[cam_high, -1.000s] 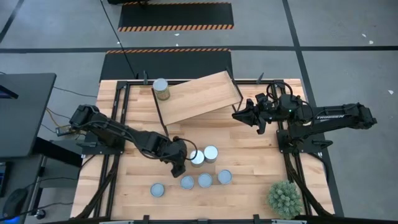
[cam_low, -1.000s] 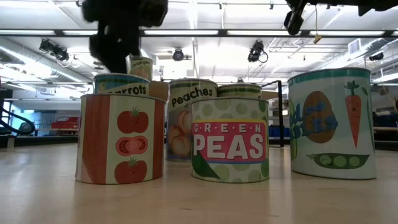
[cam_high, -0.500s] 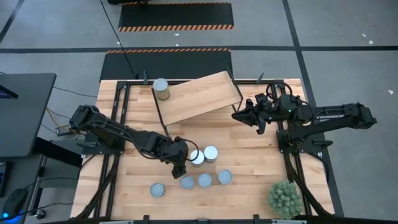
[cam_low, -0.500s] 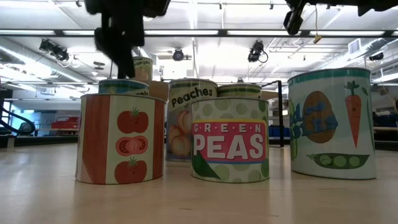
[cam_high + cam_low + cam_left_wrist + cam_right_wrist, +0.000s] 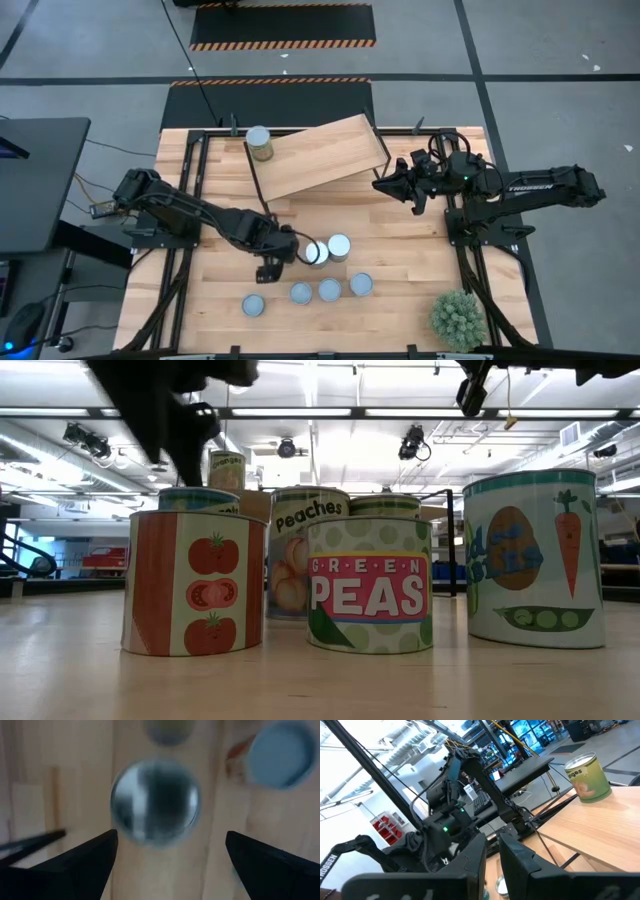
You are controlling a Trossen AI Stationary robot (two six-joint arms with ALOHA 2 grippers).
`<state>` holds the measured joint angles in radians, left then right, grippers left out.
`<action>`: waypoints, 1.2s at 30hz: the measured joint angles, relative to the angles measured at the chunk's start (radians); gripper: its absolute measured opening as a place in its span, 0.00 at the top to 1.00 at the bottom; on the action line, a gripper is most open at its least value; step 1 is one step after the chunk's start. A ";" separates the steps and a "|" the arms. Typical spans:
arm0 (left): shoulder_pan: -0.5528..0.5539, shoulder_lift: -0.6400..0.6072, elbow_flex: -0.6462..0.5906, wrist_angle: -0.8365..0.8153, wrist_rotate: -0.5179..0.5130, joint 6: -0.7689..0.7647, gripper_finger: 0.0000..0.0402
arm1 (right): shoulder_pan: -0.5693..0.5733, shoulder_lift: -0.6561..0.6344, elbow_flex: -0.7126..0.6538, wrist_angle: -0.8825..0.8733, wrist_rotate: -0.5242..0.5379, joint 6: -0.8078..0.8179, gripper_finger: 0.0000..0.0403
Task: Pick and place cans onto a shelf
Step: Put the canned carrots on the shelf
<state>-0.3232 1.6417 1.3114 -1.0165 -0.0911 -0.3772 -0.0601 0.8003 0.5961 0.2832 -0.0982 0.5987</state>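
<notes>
Several cans stand upright on the table: a silvery-topped one (image 5: 316,253) beside a pale one (image 5: 339,246), and a row nearer the front edge (image 5: 329,290). One more can (image 5: 259,143) stands on the far left corner of the shelf (image 5: 320,155). My left gripper (image 5: 270,265) hovers open, pointing steeply down, just left of the silvery-topped can (image 5: 156,802), touching nothing. My right gripper (image 5: 385,185) hangs shut and level by the shelf's right end, holding nothing.
A spiky green plant ball (image 5: 458,320) sits at the table's near right corner. In the low view the tomato can (image 5: 195,582), peas can (image 5: 370,585) and mixed-vegetable can (image 5: 535,555) stand nearest the front. Black frame rails run along both table sides.
My left gripper has rolled about the line it points along and tipped steeper, staying open above the table by the cans. The cans have not moved.
</notes>
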 joint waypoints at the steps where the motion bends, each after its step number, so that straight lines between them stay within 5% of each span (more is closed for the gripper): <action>1: 0.008 0.000 0.000 -0.019 0.005 -0.001 0.06 | 0.000 0.000 0.000 0.000 0.000 0.002 0.85; 10: 0.078 0.000 -0.088 0.000 0.149 -0.006 0.06 | 0.000 0.000 0.000 0.008 0.000 0.008 0.85; 22: 0.074 0.050 -0.093 0.140 0.084 0.044 0.06 | 0.000 0.000 0.000 0.008 0.000 0.011 0.85; 36: 0.071 0.054 -0.092 0.233 0.023 -0.160 0.06 | 0.000 0.000 0.000 0.008 0.000 0.010 0.85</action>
<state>-0.2527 1.6958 1.2190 -0.7834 -0.0680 -0.5375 -0.0601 0.8005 0.5961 0.2909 -0.0982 0.6090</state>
